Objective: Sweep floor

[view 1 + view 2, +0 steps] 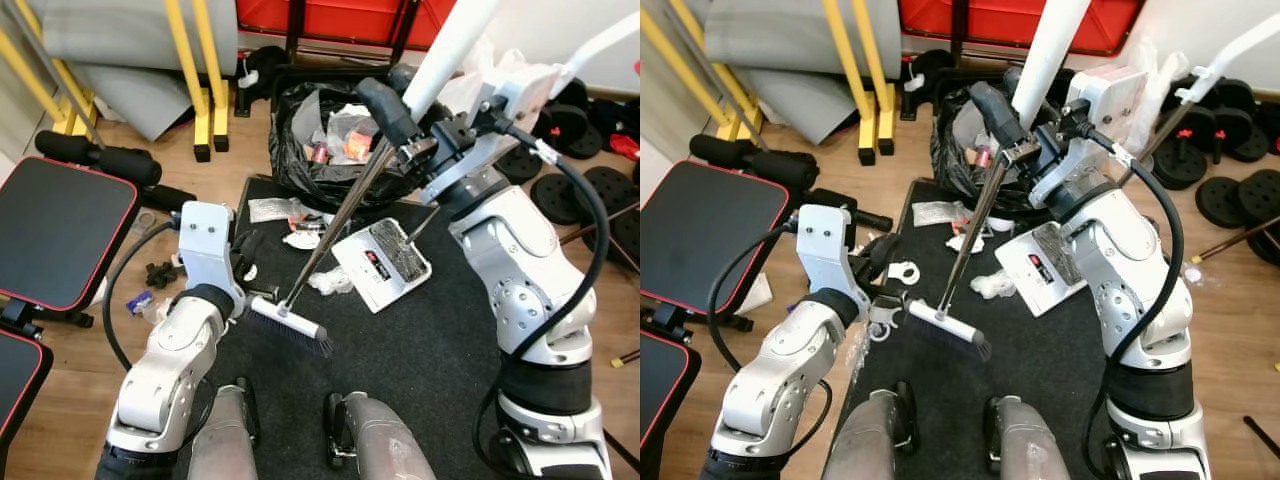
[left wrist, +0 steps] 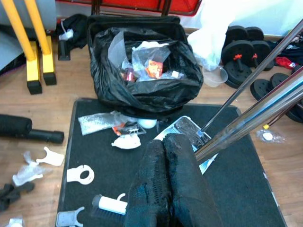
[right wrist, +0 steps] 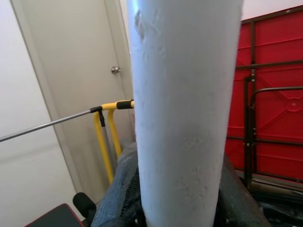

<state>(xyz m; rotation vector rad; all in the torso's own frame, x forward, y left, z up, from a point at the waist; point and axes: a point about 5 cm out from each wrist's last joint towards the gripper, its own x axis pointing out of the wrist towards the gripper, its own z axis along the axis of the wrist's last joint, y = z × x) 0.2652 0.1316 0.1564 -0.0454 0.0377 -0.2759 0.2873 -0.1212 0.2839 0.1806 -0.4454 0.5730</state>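
Our right gripper (image 1: 405,125) pinches the broom (image 1: 335,230) handle, bristles on the black mat (image 1: 430,350); left gripper (image 2: 168,184) fingers pressed together. Beyond mat: black trash bag (image 2: 142,85) w/ wrappers, plastic. Dustpan (image 1: 380,262) on mat.
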